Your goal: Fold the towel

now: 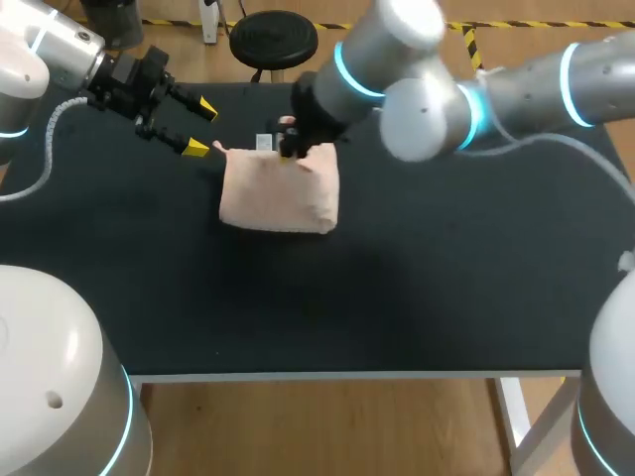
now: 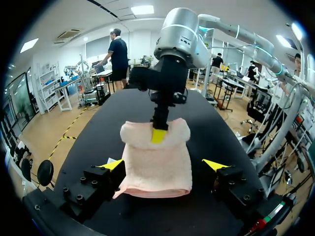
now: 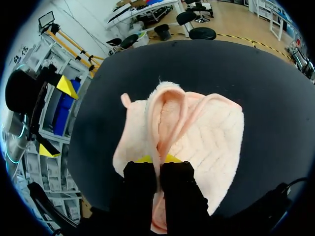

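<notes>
Head view: peach towel (image 1: 280,193) bunched at the far left of the dark surface (image 1: 417,278), far edge pinched by the right tool (image 1: 290,149); left tool (image 1: 201,128) spread wide, released, just beside the towel's corner. Grip itself masked by the wrist.

Left wrist view: raised edge rolled over the flat part. Best carried low toward the near hem, then laid flush.

Right wrist view: clenched on an upright ridge of cloth; yellow tips mostly buried, number of layers gripped hard to tell.

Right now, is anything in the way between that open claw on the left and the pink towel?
Nothing visible is. The left gripper is open just beside the towel, with only bare black table between them. The right gripper is shut on a raised fold at the towel's far end, outside that path.
</notes>
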You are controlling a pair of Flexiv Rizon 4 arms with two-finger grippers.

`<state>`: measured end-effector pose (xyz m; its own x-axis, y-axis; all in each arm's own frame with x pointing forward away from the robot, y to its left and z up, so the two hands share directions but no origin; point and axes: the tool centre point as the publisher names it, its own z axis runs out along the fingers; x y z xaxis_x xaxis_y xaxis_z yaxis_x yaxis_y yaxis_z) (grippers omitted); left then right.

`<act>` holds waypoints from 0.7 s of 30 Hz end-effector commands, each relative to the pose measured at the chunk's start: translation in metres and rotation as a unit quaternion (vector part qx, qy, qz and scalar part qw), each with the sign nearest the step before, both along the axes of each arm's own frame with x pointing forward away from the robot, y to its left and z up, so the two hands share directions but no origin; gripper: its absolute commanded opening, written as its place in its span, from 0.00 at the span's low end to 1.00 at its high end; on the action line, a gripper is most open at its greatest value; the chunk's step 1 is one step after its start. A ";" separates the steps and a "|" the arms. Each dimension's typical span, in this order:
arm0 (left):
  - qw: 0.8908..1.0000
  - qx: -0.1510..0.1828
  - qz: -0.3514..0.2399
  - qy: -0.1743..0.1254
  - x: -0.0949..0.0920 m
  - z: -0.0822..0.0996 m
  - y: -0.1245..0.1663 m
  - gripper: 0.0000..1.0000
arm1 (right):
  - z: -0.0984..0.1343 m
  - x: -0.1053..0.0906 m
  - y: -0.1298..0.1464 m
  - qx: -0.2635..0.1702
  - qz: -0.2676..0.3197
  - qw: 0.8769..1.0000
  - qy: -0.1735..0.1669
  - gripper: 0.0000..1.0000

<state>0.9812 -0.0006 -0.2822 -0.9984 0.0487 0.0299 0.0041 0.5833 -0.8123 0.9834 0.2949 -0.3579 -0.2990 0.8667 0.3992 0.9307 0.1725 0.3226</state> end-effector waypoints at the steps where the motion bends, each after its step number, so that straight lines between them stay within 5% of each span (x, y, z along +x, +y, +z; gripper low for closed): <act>1: 1.000 0.000 0.001 -0.001 0.000 -0.001 0.000 1.00 | -0.006 -0.001 0.042 -0.044 -0.010 0.999 -0.006 0.00; 9: 1.000 0.000 0.001 -0.001 0.000 -0.001 0.000 1.00 | -0.010 -0.009 0.069 -0.061 -0.007 0.998 -0.007 0.04; 10: 1.000 0.000 0.001 -0.001 0.000 -0.001 0.000 1.00 | -0.010 -0.009 0.069 -0.062 -0.010 0.998 -0.007 0.62; 11: 1.000 0.000 0.001 -0.001 0.000 -0.001 0.000 1.00 | -0.009 -0.010 0.069 -0.066 -0.014 0.998 -0.009 1.00; 21: 1.000 0.000 0.001 -0.001 0.000 -0.001 0.000 1.00 | 0.017 -0.017 0.050 -0.062 -0.046 0.996 -0.035 1.00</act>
